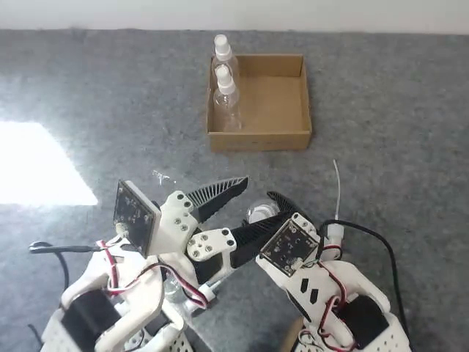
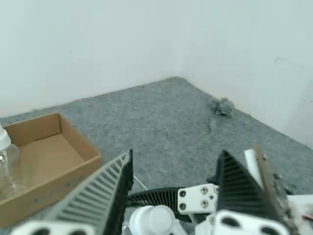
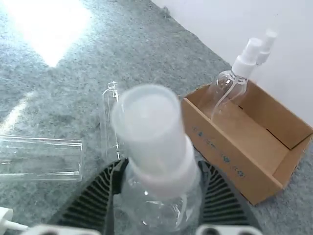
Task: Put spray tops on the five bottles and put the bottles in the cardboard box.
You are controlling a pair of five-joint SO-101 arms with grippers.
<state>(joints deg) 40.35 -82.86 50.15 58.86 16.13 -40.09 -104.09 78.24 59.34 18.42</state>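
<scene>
Two capped bottles point(image 1: 226, 92) are stood against the left wall of the cardboard box point(image 1: 278, 99) (set near the far edge of the desk point(image 1: 381, 110)). In front of the box, a third bottle point(image 3: 159, 205), with a spray top point(image 3: 146, 122) on it, is gripped by the right claw point(image 3: 159, 171). The left claw point(image 2: 177, 156) is held spread wide just beside it.

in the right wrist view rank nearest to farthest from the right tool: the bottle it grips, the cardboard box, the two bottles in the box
1. Held bottle, clamped in the right tool.
2. Cardboard box, its near wall ahead.
3. Front boxed bottle, against the box's left wall.
4. Rear boxed bottle, just behind it.
</scene>
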